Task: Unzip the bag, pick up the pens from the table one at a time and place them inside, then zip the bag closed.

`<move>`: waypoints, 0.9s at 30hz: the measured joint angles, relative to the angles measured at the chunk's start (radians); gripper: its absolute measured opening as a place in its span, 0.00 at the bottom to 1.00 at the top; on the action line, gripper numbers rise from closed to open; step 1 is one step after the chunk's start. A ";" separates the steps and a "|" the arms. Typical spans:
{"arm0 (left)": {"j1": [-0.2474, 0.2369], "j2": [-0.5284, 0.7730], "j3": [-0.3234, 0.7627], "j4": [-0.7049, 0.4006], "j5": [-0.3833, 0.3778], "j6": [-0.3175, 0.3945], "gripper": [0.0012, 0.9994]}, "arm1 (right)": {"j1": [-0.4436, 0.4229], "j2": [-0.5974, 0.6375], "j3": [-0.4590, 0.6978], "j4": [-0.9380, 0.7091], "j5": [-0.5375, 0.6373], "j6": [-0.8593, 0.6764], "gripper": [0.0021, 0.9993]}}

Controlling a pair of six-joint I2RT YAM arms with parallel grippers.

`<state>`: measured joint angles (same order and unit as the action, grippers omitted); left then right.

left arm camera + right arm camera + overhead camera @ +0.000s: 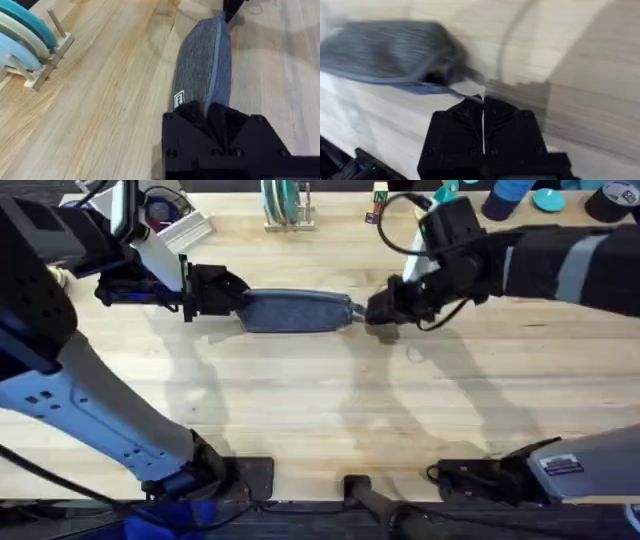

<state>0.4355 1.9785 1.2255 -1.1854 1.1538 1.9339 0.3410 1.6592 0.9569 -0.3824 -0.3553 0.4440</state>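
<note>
— Two hands are at the bag (295, 311). Where is it?

— Held up off the tabletop (330, 395) at its nine o'clock end, a bit toward twelve o'clock from the middle.

— What is the left hand (228, 293) doing?

— It sits at the bag's nine o'clock end, clamped on the fabric there.

— And the right hand (375, 310)?

— At the three o'clock end. Its fingers (465, 117) are pressed together, right by the zipper pull (462, 93).

— Anything else?

— A wooden rack of blue discs (27, 42) stands nearby.

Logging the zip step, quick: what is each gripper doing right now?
Left gripper: shut on the end of the bag.
Right gripper: shut, at the bag's other end by the zipper; what it holds cannot be told.
</note>
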 joint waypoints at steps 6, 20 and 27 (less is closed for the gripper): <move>0.003 0.000 0.000 0.004 -0.001 0.000 0.04 | -0.024 0.000 -0.035 -0.014 0.034 -0.026 0.03; 0.003 0.000 0.000 0.004 0.000 0.000 0.04 | -0.023 0.000 -0.035 -0.014 0.038 -0.047 0.03; 0.003 0.000 0.000 0.004 0.000 0.000 0.04 | -0.023 0.000 -0.035 -0.014 0.037 -0.062 0.03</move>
<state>0.4381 1.9789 1.2255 -1.1816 1.1537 1.9339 0.3176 1.6596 0.9215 -0.3962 -0.3180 0.3819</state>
